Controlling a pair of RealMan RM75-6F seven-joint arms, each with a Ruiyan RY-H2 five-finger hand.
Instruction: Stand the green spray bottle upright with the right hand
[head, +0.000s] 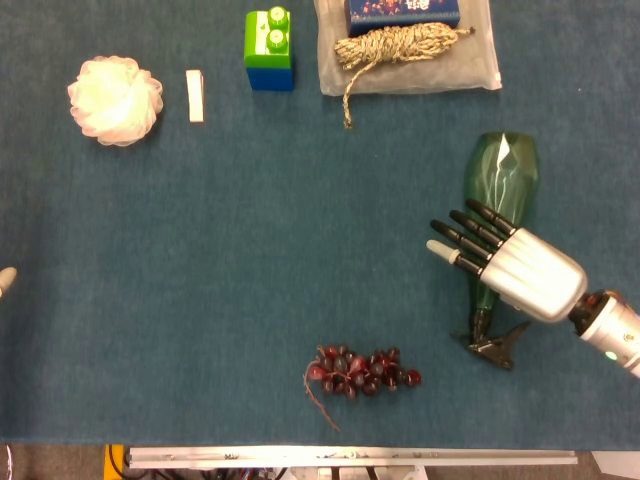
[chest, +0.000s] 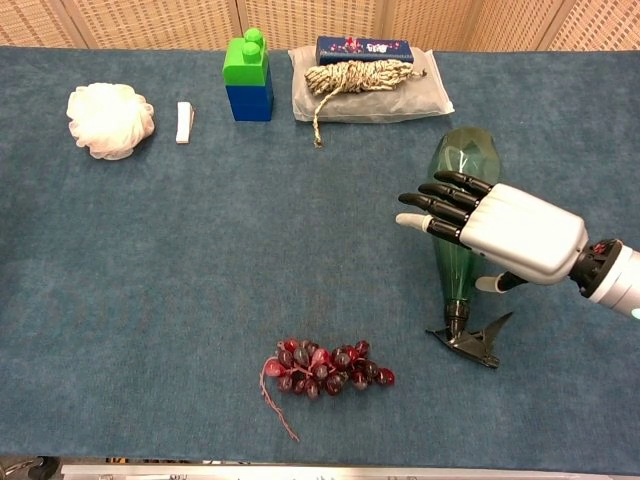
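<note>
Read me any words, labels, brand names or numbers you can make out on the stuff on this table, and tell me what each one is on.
None can be read.
Blue box behind the rope coil: printed pattern on its face, too small and blurred to read.
Green spray bottle, building block, white stick: no visible text.
</note>
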